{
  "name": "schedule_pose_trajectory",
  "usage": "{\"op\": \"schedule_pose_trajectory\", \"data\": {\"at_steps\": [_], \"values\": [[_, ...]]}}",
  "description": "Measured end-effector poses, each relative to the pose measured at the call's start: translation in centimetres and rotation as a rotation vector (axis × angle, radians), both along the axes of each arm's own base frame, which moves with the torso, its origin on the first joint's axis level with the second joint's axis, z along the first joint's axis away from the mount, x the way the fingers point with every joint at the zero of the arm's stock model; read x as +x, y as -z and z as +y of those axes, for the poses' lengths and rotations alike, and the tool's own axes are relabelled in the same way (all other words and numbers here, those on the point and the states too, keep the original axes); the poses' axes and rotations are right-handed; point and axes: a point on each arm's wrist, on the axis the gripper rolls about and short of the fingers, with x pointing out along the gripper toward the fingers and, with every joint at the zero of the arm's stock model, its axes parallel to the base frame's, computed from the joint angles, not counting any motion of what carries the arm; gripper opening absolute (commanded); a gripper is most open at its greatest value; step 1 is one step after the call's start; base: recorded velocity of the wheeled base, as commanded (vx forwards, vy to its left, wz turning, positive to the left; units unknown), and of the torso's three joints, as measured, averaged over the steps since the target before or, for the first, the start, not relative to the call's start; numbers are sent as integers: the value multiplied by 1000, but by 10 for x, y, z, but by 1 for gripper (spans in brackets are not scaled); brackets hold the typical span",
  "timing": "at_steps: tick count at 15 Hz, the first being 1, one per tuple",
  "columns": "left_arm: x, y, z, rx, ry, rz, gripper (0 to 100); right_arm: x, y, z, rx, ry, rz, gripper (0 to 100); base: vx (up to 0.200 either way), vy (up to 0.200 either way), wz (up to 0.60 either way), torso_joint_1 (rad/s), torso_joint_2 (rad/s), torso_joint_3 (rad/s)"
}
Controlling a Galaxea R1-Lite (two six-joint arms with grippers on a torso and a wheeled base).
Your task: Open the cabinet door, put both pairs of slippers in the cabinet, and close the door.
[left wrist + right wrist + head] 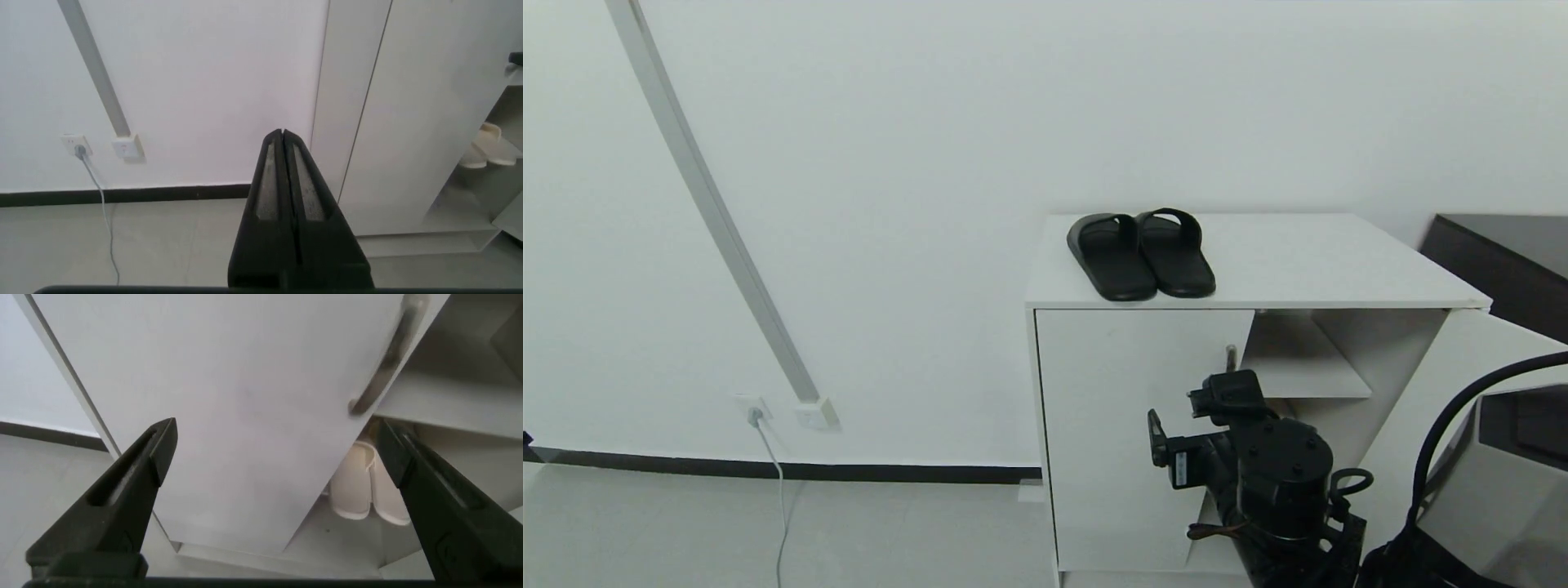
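- Since the right door (pixel 1454 392) of the cabinet (pixel 1298 261) stands swung wide, the opening step looks done. The left door (pixel 1135 425) is shut, with nothing touching its handle (pixel 384 359).
- White slippers (pixel 368 486) sit side by side on the cabinet's bottom board, just past the free edge of the left door. One pair counts as stowed.
- Black slippers (pixel 1141 253) lie on the cabinet top toward its left end. The two are touching, with their near ends close to the front edge. This pair is not yet put in.
- Right claw (pixel 278 498) has its jaws spread wide and holds nothing. It is low, close in front of the left door on the handle side.
- Left claw (pixel 283 143) has its fingers pressed together with nothing between them. It is off the cabinet's left side, facing the wall and floor.
- Judged progress is about half.
- What is left is to lift the black pair off the top, place it inside, then swing the right door shut.
- Neither claw is near the black pair, so a reach up to the cabinet top probably comes next.
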Motion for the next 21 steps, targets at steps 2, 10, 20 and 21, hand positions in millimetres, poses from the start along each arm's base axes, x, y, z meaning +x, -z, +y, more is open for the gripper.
{"op": "schedule_pose_trajectory", "data": {"at_steps": [2,10,20,21], "values": [[0,0,0,0,0,0,0,0,0,0,3,0,-3,100,0,0,0,215,-525,-315],[0,0,0,0,0,0,0,0,0,0,4,-1,-3,100,0,0,0,250,-577,-332],[0,0,0,1,-1,0,0,20,-1,-4,5,-65,-75,100,0,0,0,70,-153,-84],[0,0,0,2,0,0,0,28,-2,-4,-5,-50,-64,100,0,0,0,0,0,0]]}}
